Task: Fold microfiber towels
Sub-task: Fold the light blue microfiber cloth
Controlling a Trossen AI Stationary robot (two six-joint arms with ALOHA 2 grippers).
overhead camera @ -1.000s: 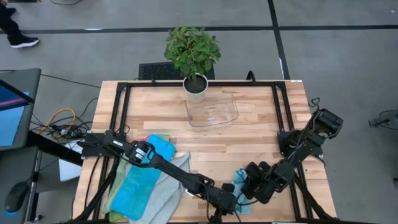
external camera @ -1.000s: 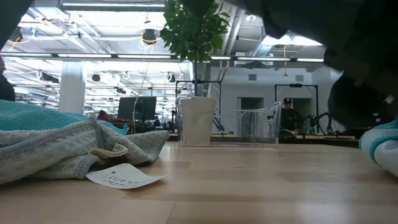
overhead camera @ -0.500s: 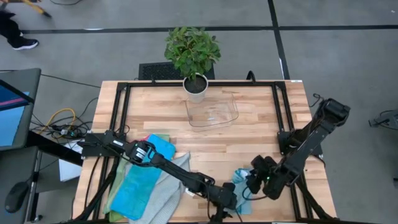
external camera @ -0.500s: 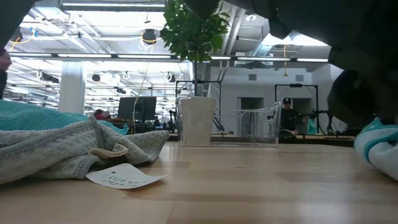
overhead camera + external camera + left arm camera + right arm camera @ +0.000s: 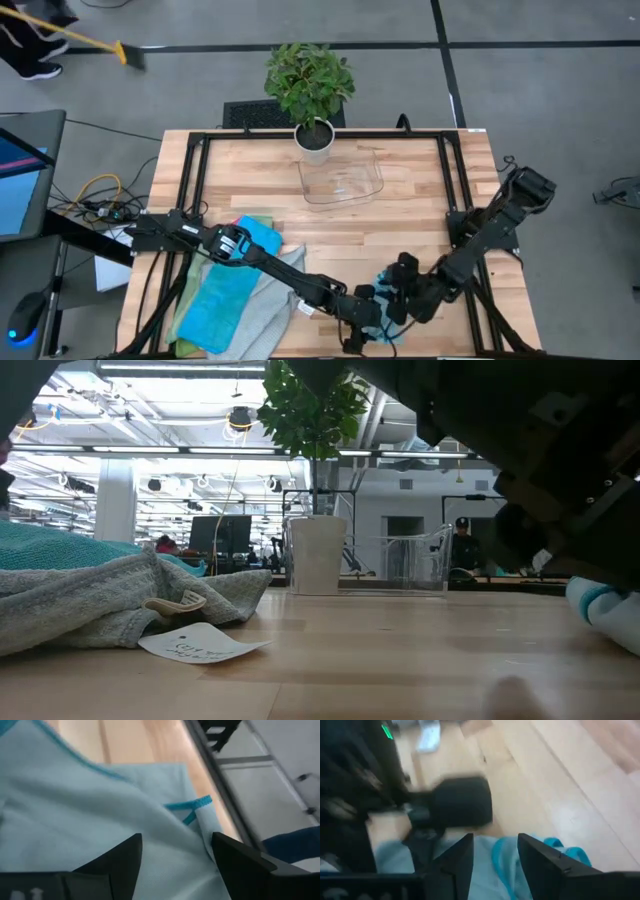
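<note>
Under left gripper (image 5: 175,851): teal-edged towel (image 5: 100,820).

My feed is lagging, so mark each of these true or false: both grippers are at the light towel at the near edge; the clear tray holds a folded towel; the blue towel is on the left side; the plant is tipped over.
1. Both grippers work at the light towel with teal edging at the table's near edge. True: the left gripper and the right gripper meet there.
2. The clear tray holds a folded towel. False: nothing shows in it.
3. The bright blue towel lies on the table's left side. True, on the grey towel.
4. The potted plant is tipped over. False: it stands upright behind the tray.
</note>
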